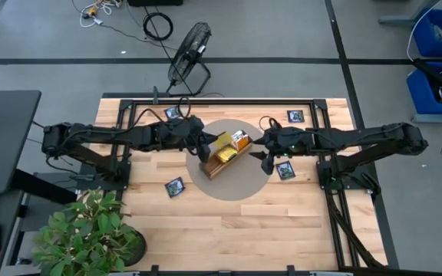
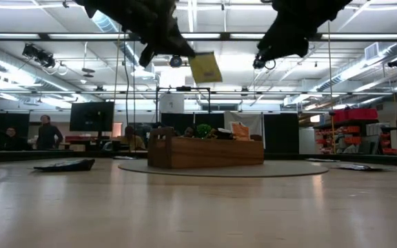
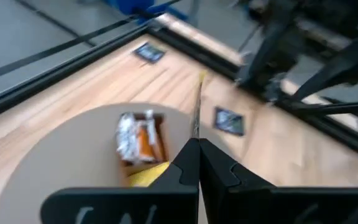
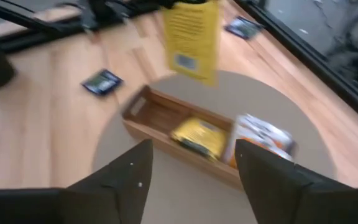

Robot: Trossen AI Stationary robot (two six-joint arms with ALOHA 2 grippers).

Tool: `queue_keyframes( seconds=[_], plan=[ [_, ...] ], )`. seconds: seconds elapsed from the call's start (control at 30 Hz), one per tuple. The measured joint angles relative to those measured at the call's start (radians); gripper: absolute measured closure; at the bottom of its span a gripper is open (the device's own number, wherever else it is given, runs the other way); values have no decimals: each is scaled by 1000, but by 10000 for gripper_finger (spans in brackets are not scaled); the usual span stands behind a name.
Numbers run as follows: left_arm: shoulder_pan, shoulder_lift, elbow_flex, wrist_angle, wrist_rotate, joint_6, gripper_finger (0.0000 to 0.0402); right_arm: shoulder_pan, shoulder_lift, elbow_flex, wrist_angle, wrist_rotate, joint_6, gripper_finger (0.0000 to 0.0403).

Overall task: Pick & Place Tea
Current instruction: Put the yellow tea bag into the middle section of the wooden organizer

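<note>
A brown wooden tray (image 1: 210,167) stands on a round tan mat (image 1: 236,188) mid-table. It holds yellow tea packets (image 4: 197,137) and orange-and-white ones (image 4: 263,142). Above the tray hangs one yellow tea packet (image 2: 205,67), with my left gripper (image 3: 197,163) shut on it. My right gripper (image 4: 191,180) stands open just to the right of that packet, its fingers wide apart and nothing between them. Dark navy tea packets (image 1: 175,186) (image 1: 285,170) (image 1: 295,116) lie flat on the wood around the mat. My left gripper pinches the yellow packet by one edge (image 3: 196,135) between its two shut fingers, coming from the table's left and slanting slightly down. The packet sticks out beyond the fingertips, edge-on to the wrist view. It hangs tilted, lifted clear above the tray.
A black metal frame (image 1: 129,123) runs along the table's far and side edges. A potted plant (image 1: 90,230) stands at the near left corner. A fan (image 1: 189,50) sits on the floor beyond the far edge, and blue bins (image 1: 440,69) at the far right.
</note>
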Motion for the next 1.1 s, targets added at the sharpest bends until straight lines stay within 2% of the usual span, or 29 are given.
queue_keyframes(
  seconds=[0.23, 0.47, 0.73, 0.93, 1.1],
  plan=[
    [0, 71, -1, -62, -92, -87, 401, 0, -53, 0, -144, 113, 41, 155],
    [-1, 148, -1, -54, -116, -112, 401, 1, -67, 0, -208, 131, 64, 154],
    [-3, 246, -1, 32, -113, -97, 401, 3, -82, -90, -163, 128, 126, 154],
    [-3, 253, -1, 44, -168, -66, 401, 13, -126, -142, -133, 130, 168, 154],
    [-3, 259, -1, 53, -169, -51, 401, 13, -145, -147, -133, 140, 166, 154]
  ],
)
